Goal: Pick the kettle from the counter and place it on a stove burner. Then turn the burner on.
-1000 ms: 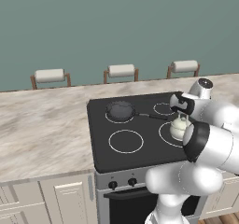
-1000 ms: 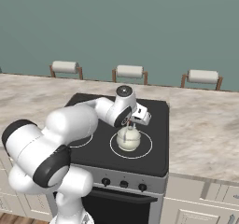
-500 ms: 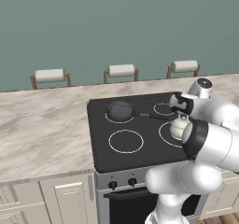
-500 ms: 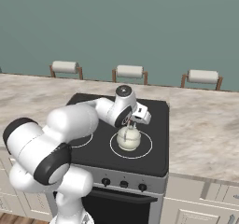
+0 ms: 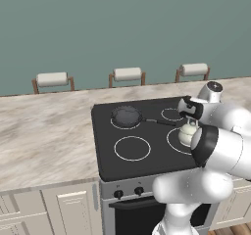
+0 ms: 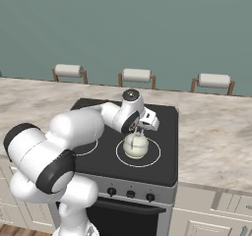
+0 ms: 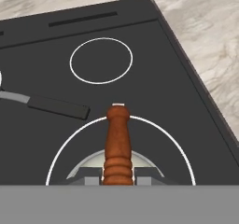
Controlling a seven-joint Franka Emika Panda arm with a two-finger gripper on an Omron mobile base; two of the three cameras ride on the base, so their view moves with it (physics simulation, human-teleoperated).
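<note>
While the kettle (image 6: 135, 145) sits inside the big front burner ring (image 6: 138, 153) on the cooktop (image 6: 162, 163), the gripper (image 7: 117, 175) directly above clasps its reddish handle (image 7: 117, 146), whose length points toward the small back ring (image 7: 101, 60).

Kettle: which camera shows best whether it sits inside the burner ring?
Right base view: the kettle stands unobstructed inside the stove burner. Left base view: the arm half hides it. Hand view: part of its pale body and its handle, clamped by the gripper.
</note>
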